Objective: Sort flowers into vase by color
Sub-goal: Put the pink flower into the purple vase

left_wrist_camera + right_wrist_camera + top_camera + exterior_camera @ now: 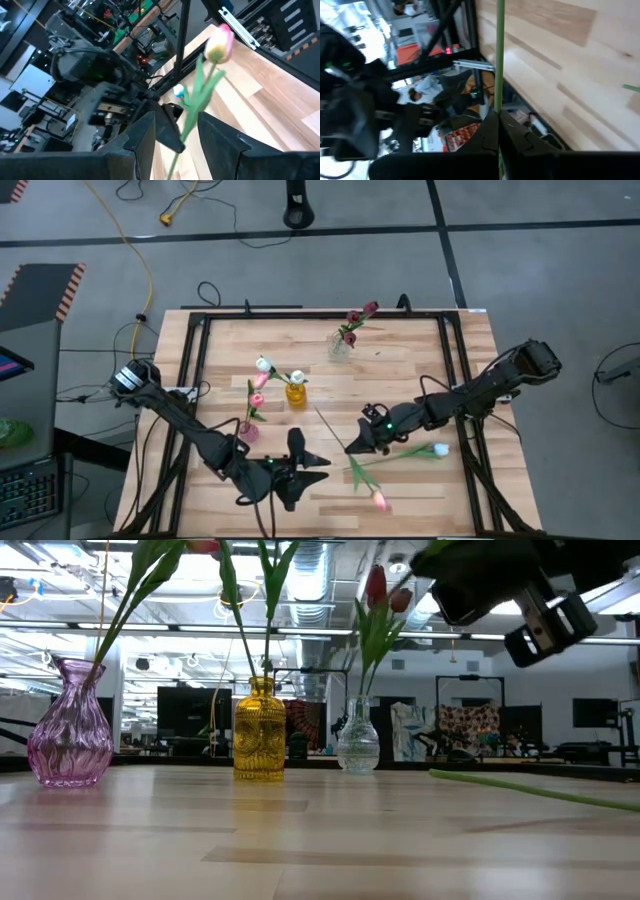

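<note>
My right gripper (352, 446) (498, 120) is shut on the thin green stem of a pink tulip (380, 500) over the table's near middle. My left gripper (308, 460) (177, 122) is open just left of it. In its wrist view the tulip's head (220, 42) and stem show between the fingers, which touch nothing. A white tulip (440, 449) lies flat on the table to the right. The pink vase (248, 430) (70, 725) holds two pink tulips. White ones stand in the yellow vase (296, 395) (260, 730), dark red ones in the clear vase (340, 345) (357, 740). My right gripper pinches the pink tulip's stem (499, 100) between its two shut fingers, partway along it. The bare stem end (322, 416) sticks out toward the far side and the head toward the near edge. I cannot tell whether the head rests on the table.
The three vases stand in a loose row across the table's far and left middle, leaves and stems rising above them. A black frame (200, 330) borders the tabletop. Bare wood lies at the table's far right and near right.
</note>
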You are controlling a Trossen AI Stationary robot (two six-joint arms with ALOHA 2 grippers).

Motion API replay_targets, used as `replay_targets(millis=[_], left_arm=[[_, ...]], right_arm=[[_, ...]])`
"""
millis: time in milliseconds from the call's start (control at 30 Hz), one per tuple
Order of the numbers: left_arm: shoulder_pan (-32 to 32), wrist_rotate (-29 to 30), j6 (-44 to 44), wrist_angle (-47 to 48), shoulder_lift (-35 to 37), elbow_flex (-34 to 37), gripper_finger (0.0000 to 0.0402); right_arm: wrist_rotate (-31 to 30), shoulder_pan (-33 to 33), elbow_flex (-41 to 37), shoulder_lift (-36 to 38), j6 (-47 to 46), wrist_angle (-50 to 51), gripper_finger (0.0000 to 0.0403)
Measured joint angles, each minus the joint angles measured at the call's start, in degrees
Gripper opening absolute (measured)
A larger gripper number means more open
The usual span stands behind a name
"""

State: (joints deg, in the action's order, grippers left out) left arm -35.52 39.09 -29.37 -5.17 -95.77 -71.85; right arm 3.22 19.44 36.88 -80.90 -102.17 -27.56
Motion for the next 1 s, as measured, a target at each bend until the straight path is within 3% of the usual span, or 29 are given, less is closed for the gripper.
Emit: replay_targets(millis=[533, 1000], left_arm=[[3.85, -4.27, -9.75, -0.62, 0.0, 0.0, 0.0137], [8.61, -8.31, -8.87, 3.07, 0.0, 0.0, 0.0137]], right_arm=[[-2.12, -4.75, 0.0, 0.0, -4.35, -8.0, 0.0029], [-2.36, -6.47, 0.0, 0.0, -4.37, -8.98, 0.003]])
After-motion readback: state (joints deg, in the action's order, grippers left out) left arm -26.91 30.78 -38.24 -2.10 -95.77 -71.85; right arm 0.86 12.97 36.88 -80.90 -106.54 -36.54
